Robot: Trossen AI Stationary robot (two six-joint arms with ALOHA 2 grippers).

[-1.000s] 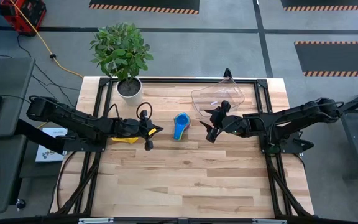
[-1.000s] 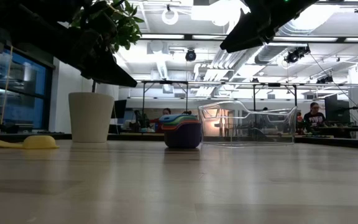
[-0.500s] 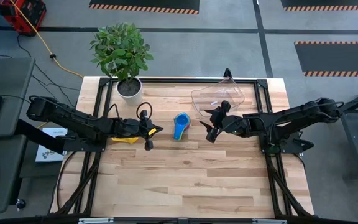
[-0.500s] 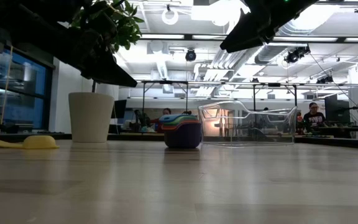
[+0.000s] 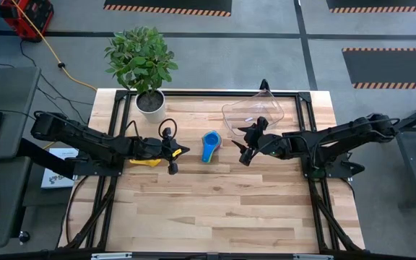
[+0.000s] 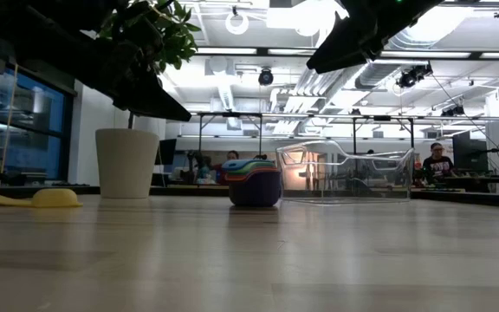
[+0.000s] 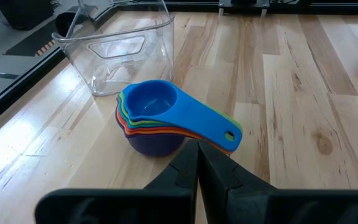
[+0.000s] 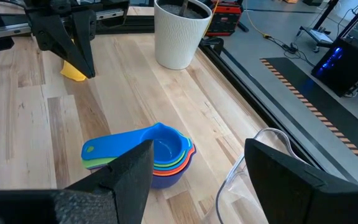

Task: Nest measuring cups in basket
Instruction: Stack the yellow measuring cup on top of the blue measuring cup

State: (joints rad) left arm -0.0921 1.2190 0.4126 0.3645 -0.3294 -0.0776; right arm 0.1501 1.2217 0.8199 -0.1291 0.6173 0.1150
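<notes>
High view: the stacked measuring cups [image 5: 209,145] lie between the left gripper [image 5: 173,152], pressed together, and the right gripper [image 5: 245,142], spread, touching neither.

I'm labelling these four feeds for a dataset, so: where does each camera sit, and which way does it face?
High view: overhead, looking straight down on both arms, the stacked measuring cups and basket.
Low view: at tabletop height, looking level across at stack, basket, plant pot; arms overhead.
Left wrist view: behind the shut left gripper, facing stack and basket.
Right wrist view: behind the open right gripper, facing stack, pot, yellow cup.
All views share the stack.
</notes>
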